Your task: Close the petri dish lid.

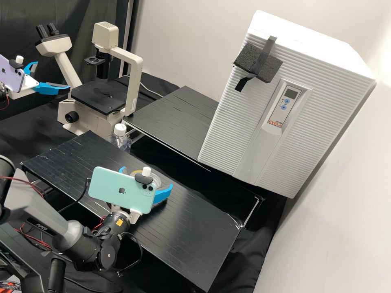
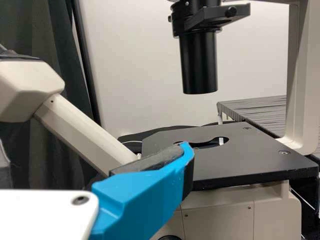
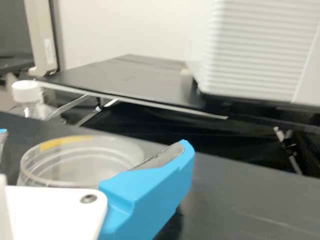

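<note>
The right gripper (image 1: 147, 177) is low over the front black bench, its blue fingers apart on either side of a clear round petri dish (image 1: 157, 179). In the right wrist view, the right gripper (image 3: 94, 141) stands open around the dish (image 3: 80, 161), which has a yellow strip on its rim. Whether a lid lies on it, I cannot tell. Far from the dish, the left gripper (image 1: 53, 75) hangs open in the air beside the microscope. In the left wrist view, the left gripper (image 2: 94, 149) shows one blue finger before the microscope stage.
A microscope (image 1: 99, 95) stands at the back left, and a clear bottle with a white cap (image 1: 120, 130) behind the front bench (image 1: 195, 240). A big white ribbed box (image 1: 228, 126) rises at the right by a rear black platform (image 1: 179, 118). A dark gap separates the two surfaces.
</note>
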Available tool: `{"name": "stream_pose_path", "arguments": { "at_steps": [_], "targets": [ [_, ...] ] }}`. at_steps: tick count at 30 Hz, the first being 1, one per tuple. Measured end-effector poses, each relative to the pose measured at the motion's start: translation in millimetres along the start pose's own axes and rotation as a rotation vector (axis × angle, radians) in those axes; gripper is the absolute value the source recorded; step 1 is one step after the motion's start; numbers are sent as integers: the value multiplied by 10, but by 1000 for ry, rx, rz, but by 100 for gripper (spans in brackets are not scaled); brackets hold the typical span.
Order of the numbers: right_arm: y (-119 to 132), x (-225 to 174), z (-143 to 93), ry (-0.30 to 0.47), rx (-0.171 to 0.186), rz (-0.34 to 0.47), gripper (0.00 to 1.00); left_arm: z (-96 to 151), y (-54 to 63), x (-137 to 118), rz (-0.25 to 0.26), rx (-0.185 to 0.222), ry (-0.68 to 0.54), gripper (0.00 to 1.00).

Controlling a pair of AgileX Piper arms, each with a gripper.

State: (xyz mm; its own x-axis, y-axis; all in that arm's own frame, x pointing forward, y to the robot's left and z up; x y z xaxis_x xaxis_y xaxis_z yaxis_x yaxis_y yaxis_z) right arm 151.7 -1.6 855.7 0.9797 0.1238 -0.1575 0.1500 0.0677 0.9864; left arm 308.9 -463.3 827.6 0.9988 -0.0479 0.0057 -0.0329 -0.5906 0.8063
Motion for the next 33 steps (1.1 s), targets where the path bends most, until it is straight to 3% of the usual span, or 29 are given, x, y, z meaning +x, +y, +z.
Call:
{"name": "stream_pose_path", "arguments": {
  "at_steps": [9, 19, 33],
  "targets": [
    [58, -79, -134, 13, 50, 218, 100, 0, 0, 0, 0, 0, 0, 100],
    [79, -32, -29, -17, 80, 188, 100, 0, 0, 0, 0, 0, 0, 100],
    [105, -70, 188, -103, 71, 109, 100, 0, 0, 0, 0, 0, 0, 100]
  ]
}}
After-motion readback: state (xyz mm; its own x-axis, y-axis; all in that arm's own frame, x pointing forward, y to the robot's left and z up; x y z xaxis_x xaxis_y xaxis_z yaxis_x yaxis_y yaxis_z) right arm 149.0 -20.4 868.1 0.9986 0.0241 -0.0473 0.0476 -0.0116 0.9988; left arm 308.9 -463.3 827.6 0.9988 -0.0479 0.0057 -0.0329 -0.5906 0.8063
